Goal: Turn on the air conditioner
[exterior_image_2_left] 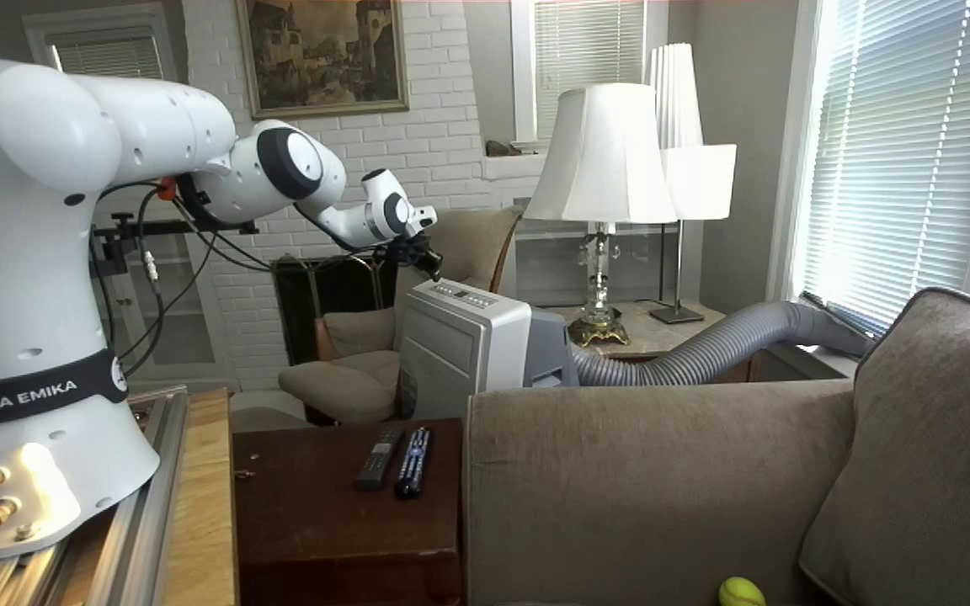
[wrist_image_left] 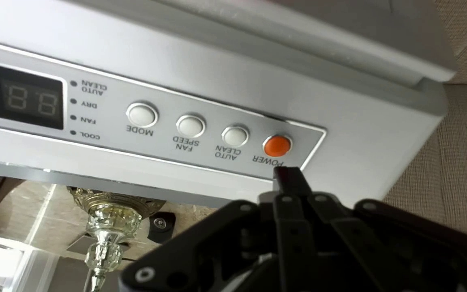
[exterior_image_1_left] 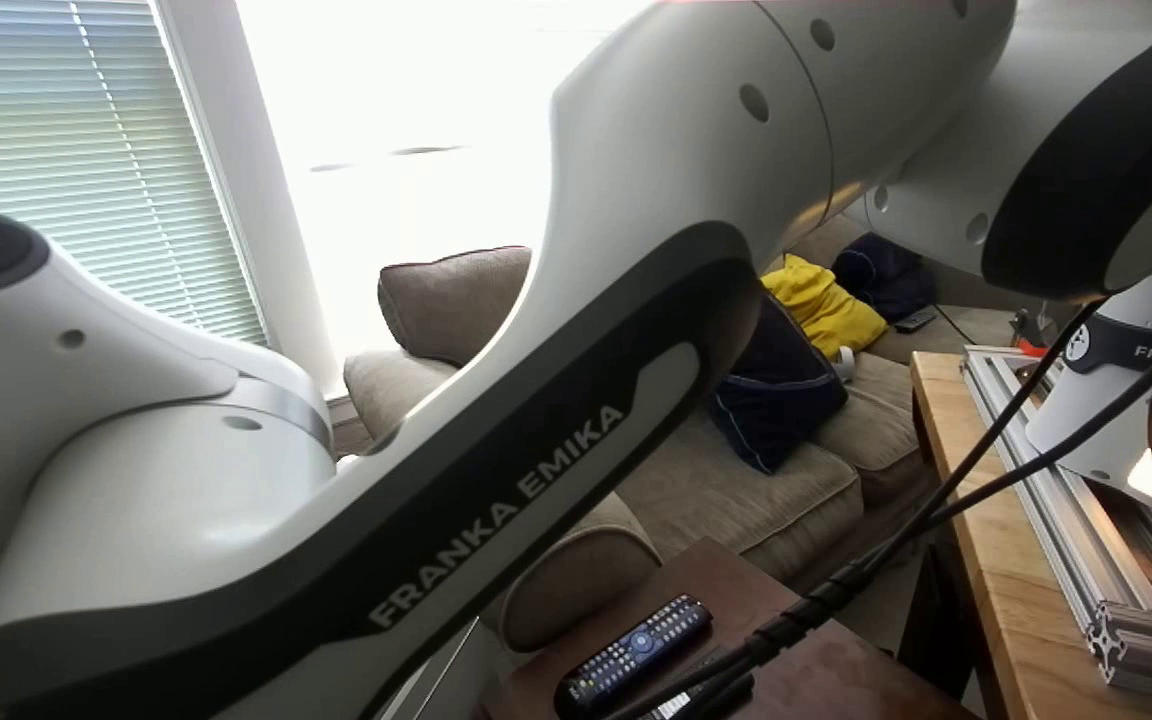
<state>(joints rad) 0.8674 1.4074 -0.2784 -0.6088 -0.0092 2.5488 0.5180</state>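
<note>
Well, the portable AC [exterior_image_2_left: 464, 341] stands nr the sofa [exterior_image_2_left: 662, 471], grey hose [exterior_image_2_left: 695, 352] running toward the window [exterior_image_2_left: 898, 160]; the pincer [wrist_image_left: 292, 174], closed up narrow, sits by the orange POWER btn [wrist_image_left: 277, 146], tho can't tell if it's touching the control panel [wrist_image_left: 166, 109].

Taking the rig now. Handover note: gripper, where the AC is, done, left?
Gripper: looks shut, nothing seen in it; close by the orange power button, not covering it in the wrist view. Can't tell if it touches the unit.
Air conditioner: upright beyond the side table in an exterior view, control panel on top.
Done: gripper is at the panel. No sign the unit is on: display looks unlit.
Left: probably a small shift onto the button, press, then check the display.
</note>
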